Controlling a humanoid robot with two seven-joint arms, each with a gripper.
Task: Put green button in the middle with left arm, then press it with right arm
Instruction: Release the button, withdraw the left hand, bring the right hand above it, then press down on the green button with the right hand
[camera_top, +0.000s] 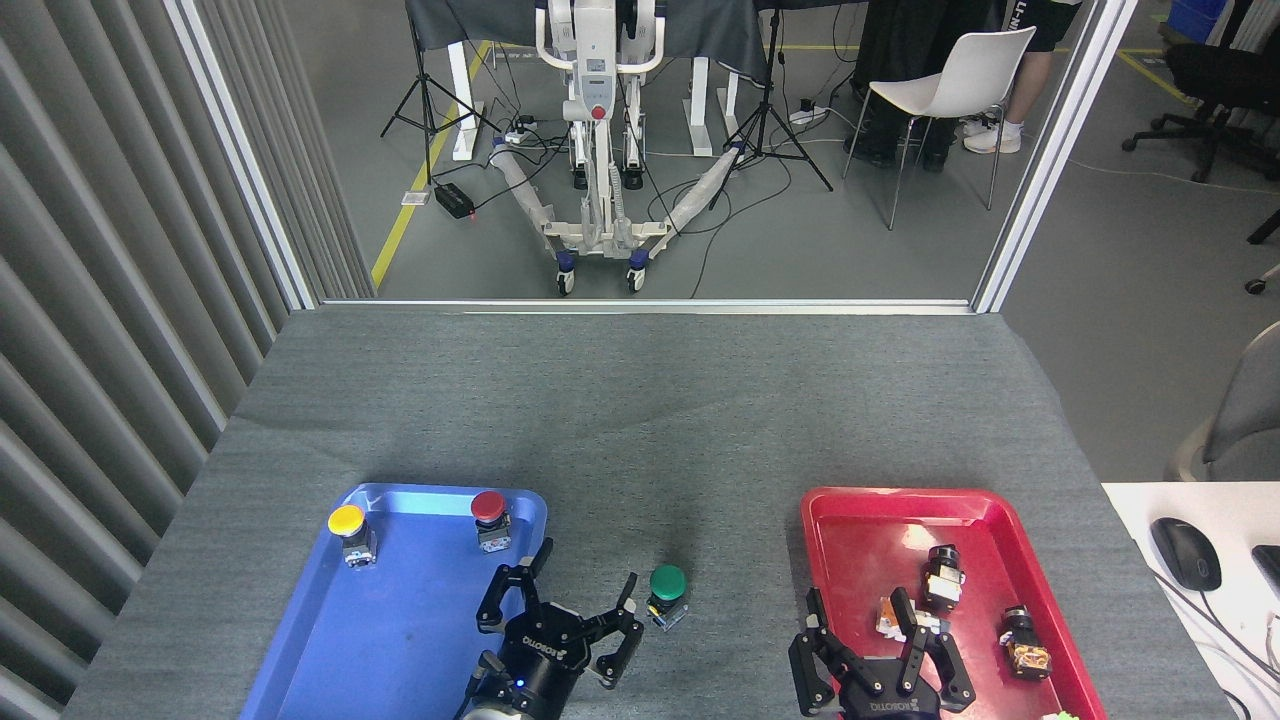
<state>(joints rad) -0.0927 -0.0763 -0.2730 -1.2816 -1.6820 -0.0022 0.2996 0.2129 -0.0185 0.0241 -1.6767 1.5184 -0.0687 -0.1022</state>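
On the table (640, 400) in front of me, one tray (300, 650) lies near-left and a second tray (860, 520) near-right, with bare cloth, the middle (680, 540), between them. Two buttons (347, 530) (489, 515) stand along the left tray's far edge. A third button (667, 592) stands on the cloth between the trays, nearer the left one. My left gripper (570, 615) sits just left of this button, apart from it, partly over the left tray's right edge. My right gripper (870, 640) is over the near part of the right tray, in which several small parts (940, 580) lie. Beyond the table's far edge stand a wheeled stand (600, 150) and a chair (950, 90).
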